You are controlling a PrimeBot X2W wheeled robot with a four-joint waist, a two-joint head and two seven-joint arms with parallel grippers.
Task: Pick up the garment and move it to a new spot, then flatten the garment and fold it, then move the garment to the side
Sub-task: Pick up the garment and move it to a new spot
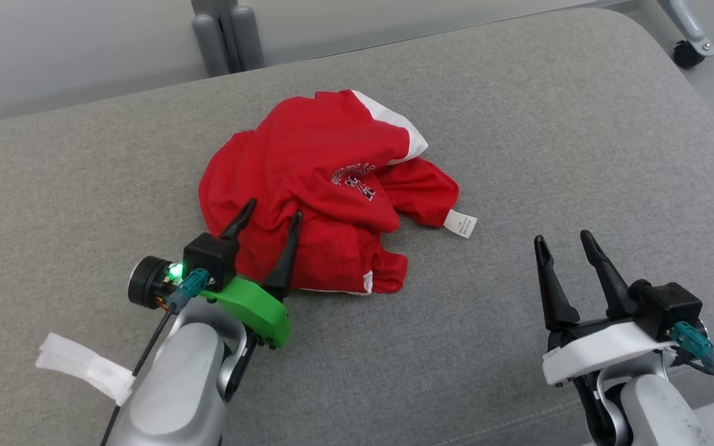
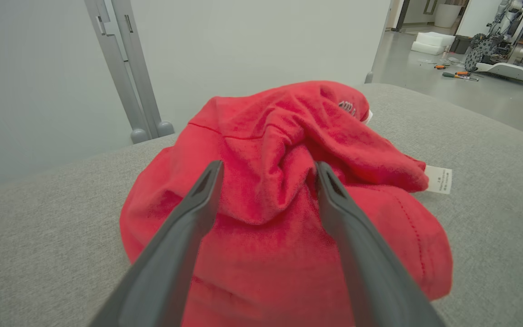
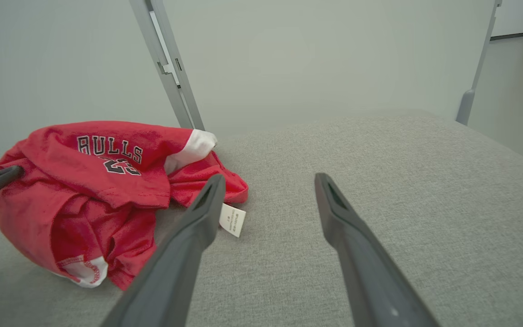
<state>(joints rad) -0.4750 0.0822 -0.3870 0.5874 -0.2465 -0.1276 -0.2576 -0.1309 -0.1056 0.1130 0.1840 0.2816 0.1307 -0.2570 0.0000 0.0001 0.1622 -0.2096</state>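
Left claw [image 1: 270, 218] [image 2: 268, 169]: wide open, gripping nothing. The two dark fingers stand either side of a raised fold at the garment's near-left edge. Whether the tips touch the cloth cannot be told.
Left claw mount: green bracket [image 1: 251, 306] at the wrist, with a strip of white tape [image 1: 84, 365] stuck to the cable beside the forearm.
Right claw [image 1: 563, 239] [image 3: 269, 178]: wide open and empty, fingers over bare cushion, well apart from the garment and to its right.
Right claw mount: white bracket [image 1: 599, 350] at the wrist.
Garment [image 1: 313, 161] [image 2: 288, 122] [image 3: 84, 181]: red jersey with white trim, crumpled in a loose heap left of centre on the cushion. Black-and-white "BULLS" lettering faces the right claw.
Care label [image 1: 461, 223] [image 2: 438, 179] [image 3: 233, 220]: small white tag lying flat on the cushion at the heap's right edge, between the garment and the right claw.
Cushion [image 1: 549, 155] [image 2: 493, 150] [image 3: 379, 181]: grey woven upholstery with rounded far corners, carrying the garment.
Frame post [image 1: 227, 37] [image 2: 125, 68] [image 3: 170, 72]: grey metal upright just behind the cushion's far edge, against a pale wall.
Caster [image 1: 688, 52]: black wheel on the floor past the far right corner.
Background floor: hand tools [image 2: 459, 75], white foam blocks [image 2: 431, 41] and another wheeled machine [image 2: 511, 45], all far off.
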